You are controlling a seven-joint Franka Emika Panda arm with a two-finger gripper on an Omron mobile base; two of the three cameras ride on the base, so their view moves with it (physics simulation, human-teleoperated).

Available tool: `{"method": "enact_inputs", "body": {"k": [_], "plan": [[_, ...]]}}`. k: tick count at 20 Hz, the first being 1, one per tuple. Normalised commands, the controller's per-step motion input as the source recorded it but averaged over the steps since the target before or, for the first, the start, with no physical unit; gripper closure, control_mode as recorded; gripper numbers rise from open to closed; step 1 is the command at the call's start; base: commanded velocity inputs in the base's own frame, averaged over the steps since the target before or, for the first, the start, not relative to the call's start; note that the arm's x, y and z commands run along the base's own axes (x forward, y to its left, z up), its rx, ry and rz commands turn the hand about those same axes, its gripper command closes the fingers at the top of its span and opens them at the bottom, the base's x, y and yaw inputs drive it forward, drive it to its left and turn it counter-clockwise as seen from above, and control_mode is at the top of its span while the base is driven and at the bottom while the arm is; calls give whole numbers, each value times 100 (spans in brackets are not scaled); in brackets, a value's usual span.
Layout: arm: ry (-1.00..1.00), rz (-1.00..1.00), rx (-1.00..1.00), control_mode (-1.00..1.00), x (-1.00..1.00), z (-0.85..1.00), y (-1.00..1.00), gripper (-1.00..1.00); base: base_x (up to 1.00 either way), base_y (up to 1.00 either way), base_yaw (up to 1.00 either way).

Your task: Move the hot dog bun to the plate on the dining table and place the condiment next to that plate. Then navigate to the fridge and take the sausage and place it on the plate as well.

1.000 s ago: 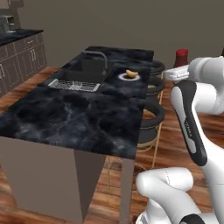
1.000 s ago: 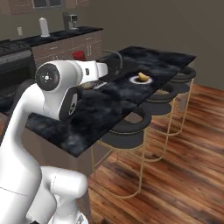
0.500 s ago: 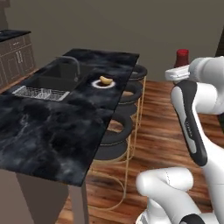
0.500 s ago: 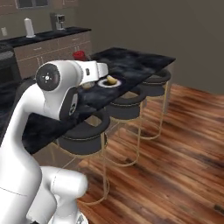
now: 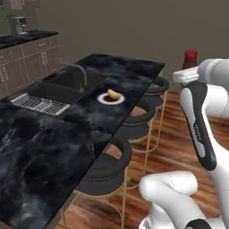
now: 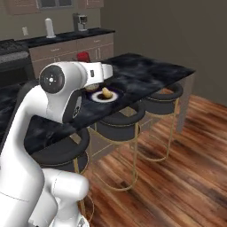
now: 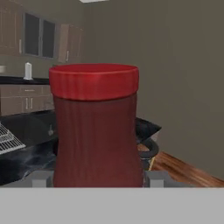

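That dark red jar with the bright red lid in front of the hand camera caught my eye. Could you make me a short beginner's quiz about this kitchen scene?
1. True or false: the tan hot dog bun already lies on the round white-rimmed plate.
2. Which does the robot carry? A) a sausage B) the dark red condiment jar with a red lid C) a cup
3. Fill in: along the black marble dining counter stand three round black ____ on golden legs.

Key
1. True; bun is on the plate.
2. B; the jar sits upright in the gripper, above the wooden floor.
3. Stools.
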Motion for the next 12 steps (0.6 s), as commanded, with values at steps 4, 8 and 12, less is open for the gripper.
{"method": "enact_inputs", "body": {"k": [4,8,12], "plan": [[0,0,0,100,0,0,0,100,70,-77,38],[0,0,0,100,0,0,0,100,51,-92,34],[0,0,0,100,0,0,0,100,44,-90,37]]}}
